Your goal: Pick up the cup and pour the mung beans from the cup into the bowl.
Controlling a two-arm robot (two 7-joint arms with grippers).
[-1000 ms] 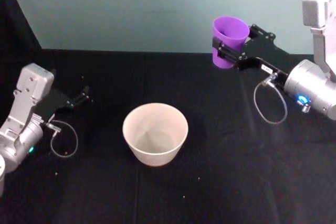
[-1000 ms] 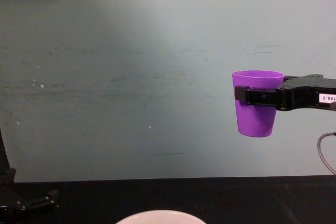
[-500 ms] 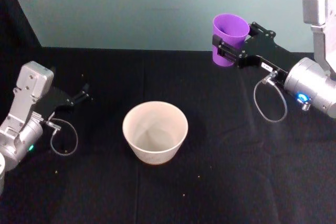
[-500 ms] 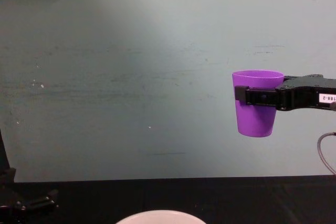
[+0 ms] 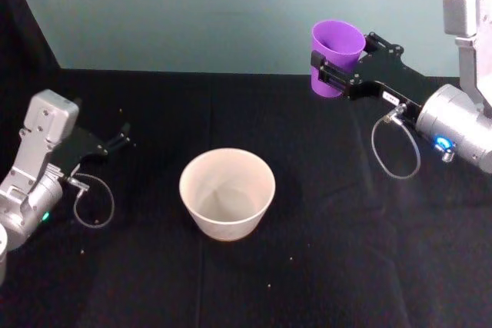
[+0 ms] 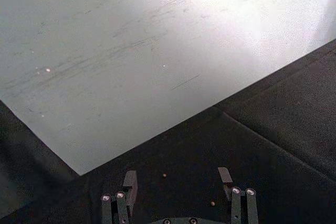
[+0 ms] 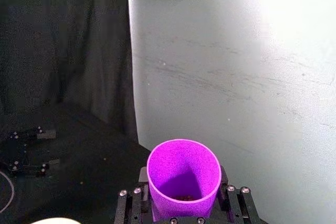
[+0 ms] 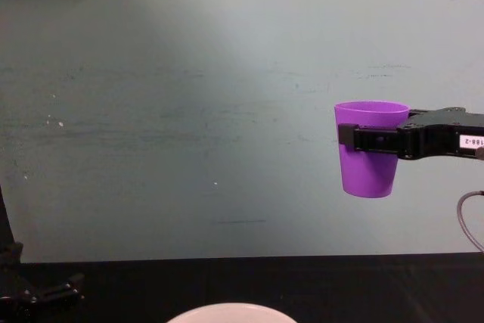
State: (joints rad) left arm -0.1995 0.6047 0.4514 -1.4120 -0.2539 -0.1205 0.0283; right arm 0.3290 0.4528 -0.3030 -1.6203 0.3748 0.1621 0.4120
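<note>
Purple plastic cup (image 8: 367,175) hangs upright, pinched in the right jaws well apart from the wide pale bowl (image 5: 227,192) (left jaws idle, spread), so tipping now would probably dump its tiny brownish mung beans (image 7: 181,198) on the black tabletop (image 5: 346,259).

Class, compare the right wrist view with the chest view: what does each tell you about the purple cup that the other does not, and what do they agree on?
Right wrist view: it looks down into the cup, where a few mung beans lie at the bottom. Chest view: it gives the cup's outer side, upright, well above the black table and to the right of the bowl rim. Both: the right gripper is shut on the cup, and the left gripper sits low, away from it.
</note>
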